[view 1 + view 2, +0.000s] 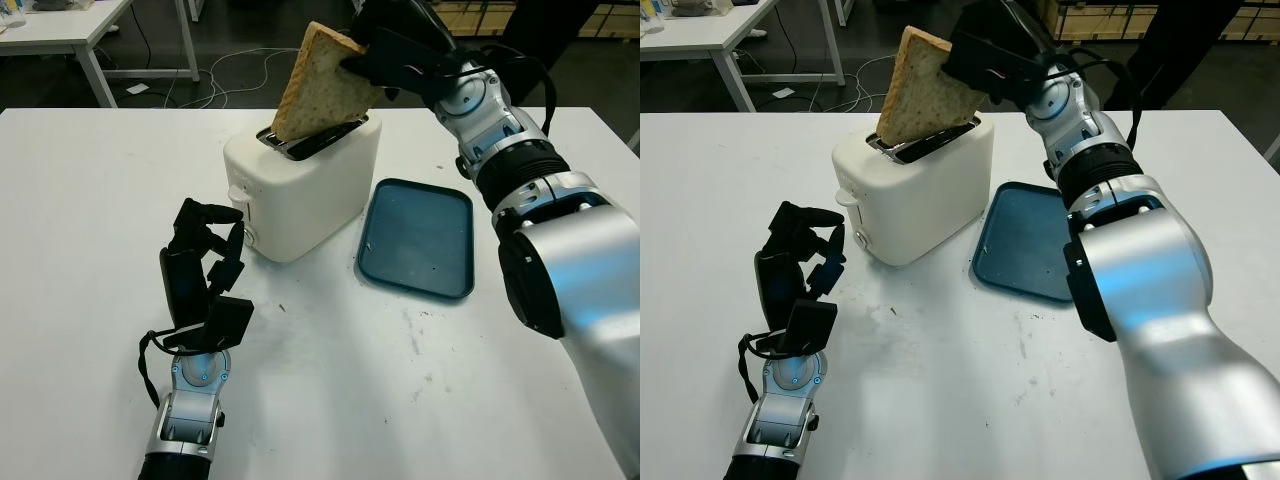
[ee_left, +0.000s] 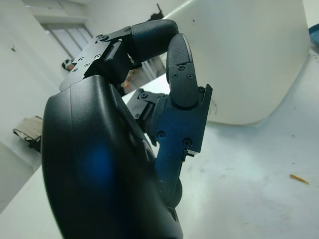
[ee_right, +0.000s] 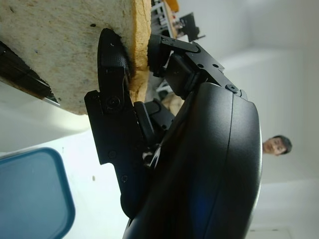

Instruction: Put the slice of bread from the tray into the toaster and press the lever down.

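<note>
- I had the slice of bread [image 1: 318, 85] pinched at its upper edge in the right hand [image 1: 385, 62], above the toaster [image 1: 300, 185], with the lower corner already inside the slot [image 1: 312, 140].
- The slice leaned at a slant rather than standing square in the slot, so I judged the insertion step to be only half done.
- The tray [image 1: 418, 236] lay bare on the bench [image 1: 400, 400] just beside the toaster, on its right-arm side.
- My left hand [image 1: 205, 270] stood in front of the toaster, near the lever [image 1: 236, 196], fingers curled and holding nothing.
- Next, I reckoned, I needed to straighten the slice, lower it fully and let go.
- Then the lever on the toaster's front end wanted a firm downward press, probably from the left hand.
</note>
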